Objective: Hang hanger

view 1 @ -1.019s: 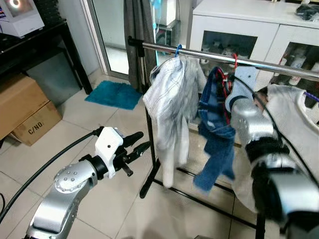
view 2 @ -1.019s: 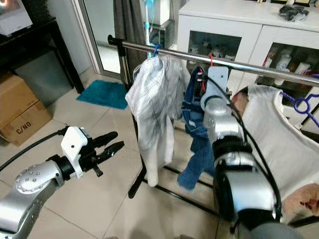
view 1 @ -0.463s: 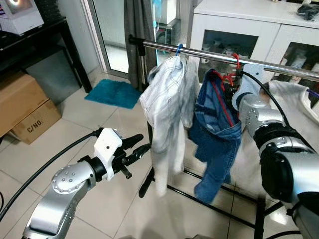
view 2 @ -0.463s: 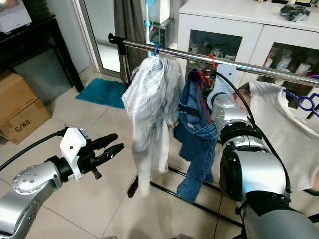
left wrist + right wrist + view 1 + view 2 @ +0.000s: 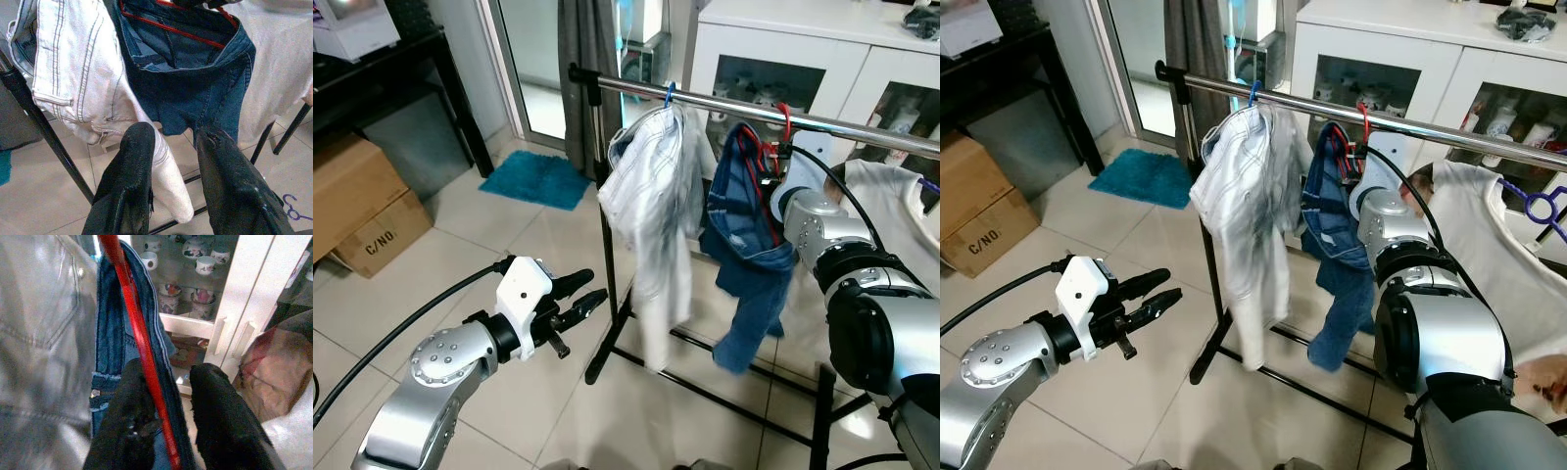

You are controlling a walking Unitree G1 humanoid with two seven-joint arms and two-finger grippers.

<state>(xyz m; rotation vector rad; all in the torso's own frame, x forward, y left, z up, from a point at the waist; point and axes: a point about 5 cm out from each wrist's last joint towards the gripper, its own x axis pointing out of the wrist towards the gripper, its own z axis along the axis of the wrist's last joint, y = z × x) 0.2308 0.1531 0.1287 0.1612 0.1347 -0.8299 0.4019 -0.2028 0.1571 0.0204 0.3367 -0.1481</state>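
Observation:
A red hanger [image 5: 783, 116] hooks over the chrome rail [image 5: 724, 103] and carries dark blue jeans [image 5: 744, 245]. My right gripper [image 5: 771, 162] is up at the rail beside the hanger. In the right wrist view its fingers [image 5: 129, 431] stand apart with the red hanger arm [image 5: 142, 352] running between them, against one finger and clear of the other. Light washed jeans [image 5: 651, 196] hang from a blue hanger [image 5: 666, 95] to the left. My left gripper [image 5: 595, 286] is held low, left of the rack, open and empty.
The rack's black upright and foot [image 5: 605, 357] stand on the tiled floor. A white garment [image 5: 891, 220] hangs at the right, near a purple hanger [image 5: 1538, 206]. A white cabinet [image 5: 803, 49] stands behind, with cardboard boxes [image 5: 367, 220] and a blue mat [image 5: 533, 184] at left.
My right arm has stayed at the rail and the red hook still sits over it. Both pairs of jeans have swung. The left arm has barely moved.

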